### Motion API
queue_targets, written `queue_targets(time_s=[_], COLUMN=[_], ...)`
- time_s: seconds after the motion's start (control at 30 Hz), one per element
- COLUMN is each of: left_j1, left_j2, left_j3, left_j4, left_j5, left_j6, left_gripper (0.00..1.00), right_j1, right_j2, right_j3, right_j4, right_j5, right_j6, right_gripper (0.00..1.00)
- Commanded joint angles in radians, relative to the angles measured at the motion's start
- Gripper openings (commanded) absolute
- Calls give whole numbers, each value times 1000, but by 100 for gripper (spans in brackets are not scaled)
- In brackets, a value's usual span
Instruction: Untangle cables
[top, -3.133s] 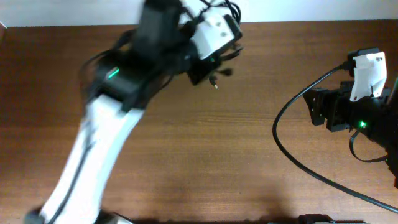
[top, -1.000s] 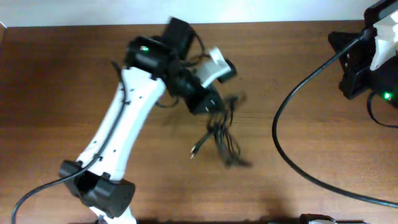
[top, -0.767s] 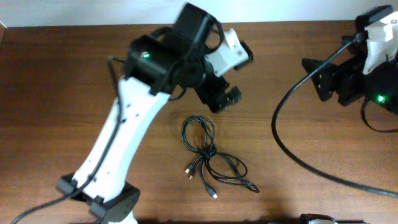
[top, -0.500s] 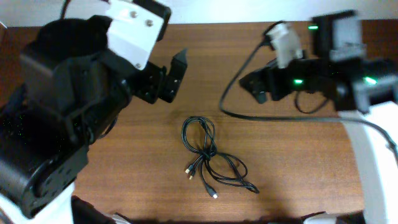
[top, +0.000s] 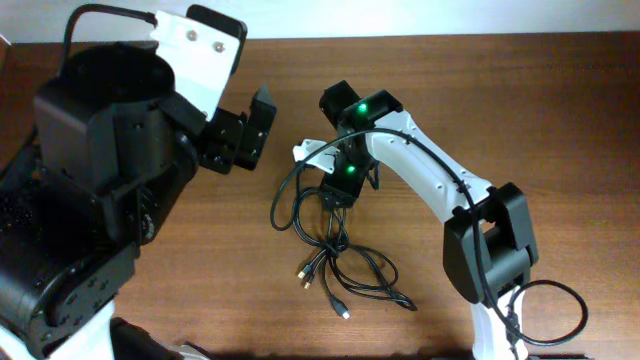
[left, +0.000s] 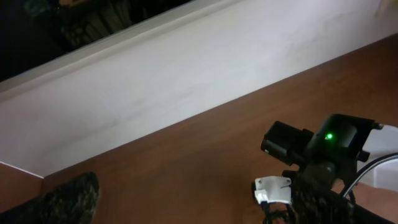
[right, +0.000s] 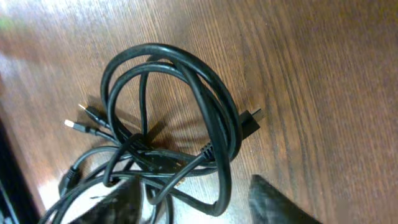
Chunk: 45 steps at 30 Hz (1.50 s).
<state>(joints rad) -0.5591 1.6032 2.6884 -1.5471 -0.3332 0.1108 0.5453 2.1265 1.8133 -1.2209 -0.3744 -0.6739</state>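
The cables (top: 333, 243) lie as a loose tangle of thin black loops on the brown table, plug ends pointing to the lower left. My right gripper (top: 336, 196) hovers right over the tangle's top loop. In the right wrist view the cables (right: 227, 118) fill the middle, and my right gripper (right: 199, 211) is open, its dark fingers (right: 280, 202) standing on either side of the lowest loop without pinching it. My left gripper (top: 245, 135) is raised high at the left, wide open and empty. In the left wrist view my left gripper (left: 193, 214) looks across at the right arm's wrist (left: 329, 140).
A thicker black lead (top: 283, 195) wired to the right arm curves down beside the tangle's left side. More of that lead coils at the bottom right (top: 560, 305). The table's back edge meets a white wall (top: 450, 15). The left arm's bulk (top: 90, 200) hides the table's left part.
The left gripper let the cables drop onto the table, opened and rose toward the camera. The right arm swung in from the right and came down over the tangle, its jaws closing.
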Motion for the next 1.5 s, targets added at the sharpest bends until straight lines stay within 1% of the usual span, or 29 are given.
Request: queue_targets(time_s=[0.0,0.03,0.07,0.1,0.33,0.43,0.57,0.6,0.63,0.7,0.73,0.83,0.9,0.93,1.0,1.07,1.1,1.17,1.2,1.27,1.3,1.33,1.37,1.43,1.47], left_j1=[1,1,1,1,1,1,1,1,1,1,1,1,1,1,1,4,12,28,41,71,84,90,91,91,91], left_j2=[-10,-10,-10,-10,-10,-10,-10,-10,-10,-10,-10,0,26,54,103,175,237,290,318,373,394,406,418,453,468], left_j3=[0,0,0,0,0,0,0,0,0,0,0,-4,-4,-4,-4,-4,-4,-4,-4,-4,-4,-4,-4,-6,-14], left_j4=[-15,-16,-16,-21,-38,-48,-53,-53,-53,-64,-67,-66,-63,-62,-63,-60,-52,-49,-43,-34,-80,-112,-137,-141,-141], left_j5=[-15,-16,-15,-15,-15,-15,-15,-15,-15,-16,-15,-10,1,8,13,99,185,311,383,611,810,940,1064,1226,1275], left_j6=[-5,-5,-5,-5,-5,-5,-5,-5,-5,-5,-5,-13,-13,-13,-12,-1,31,90,149,407,693,864,999,1065,1096], left_gripper=[99,99,99,99,99,99,99,99,99,99,99,99,99,99,99,99,99,99,99,99,99,99,99,99,99], right_j1=[4,4,4,4,4,4,4,4,4,4,3,3,3,3,3,3,3,3,3,-29,-64,-96,-129,-141,-141], right_j2=[-6,-6,-6,-5,8,8,8,8,8,-6,-30,-207,-303,-365,-448,-514,-539,-557,-571,-619,-642,-658,-674,-694,-695], right_j3=[2,2,2,2,2,-9,-45,-45,-45,-40,-13,247,386,447,476,476,476,476,477,477,477,477,477,477,477], right_j4=[10,10,11,14,32,47,96,96,97,90,61,-103,-131,-136,-136,-142,-150,-151,-149,-143,-144,-144,-148,-153,-153], right_j5=[-10,-10,-10,-10,-10,-10,-9,-9,-9,-21,-21,-6,1,52,147,229,285,334,361,372,372,370,355,354,354], right_j6=[-6,-6,-2,1,1,2,24,24,24,28,50,113,167,218,247,272,292,298,299,311,326,344,343,343,343], right_gripper=[50,50,37,36,36,30,29,11,4,4,4,4,4,4,4,4,4,4,4,4,4,4,4,4,4])
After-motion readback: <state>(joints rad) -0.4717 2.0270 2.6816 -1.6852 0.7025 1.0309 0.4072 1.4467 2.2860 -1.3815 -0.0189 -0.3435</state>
